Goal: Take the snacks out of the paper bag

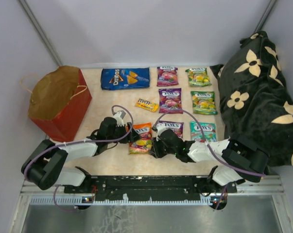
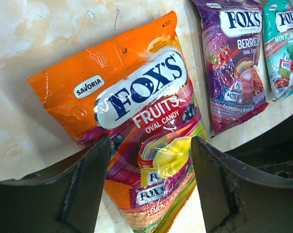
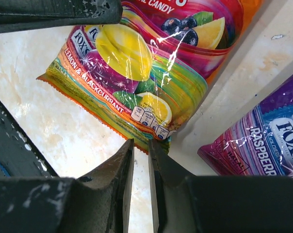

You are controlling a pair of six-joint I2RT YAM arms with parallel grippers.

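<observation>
The orange candy packet [image 1: 141,138] lies flat on the table in front of the arms. My left gripper [image 1: 130,134] is open, its jaws on either side of the packet's lower half [image 2: 146,121], low over it. My right gripper [image 1: 157,144] is nearly shut with a thin empty gap, its tips [image 3: 141,143] at the packet's bottom corner [image 3: 151,73]. The red paper bag [image 1: 59,103] stands open at the far left, and I see nothing inside it. The blue Doritos bag [image 1: 125,77], the yellow M&M's packet [image 1: 146,104], purple packets [image 1: 170,100], green packets [image 1: 204,102] and a teal packet [image 1: 202,128] lie in rows.
A black flower-patterned cloth [image 1: 255,97] is heaped at the right side. Grey walls close the table at the back and sides. A purple berries packet [image 2: 236,63] and the teal packet [image 2: 282,43] lie just right of the orange one.
</observation>
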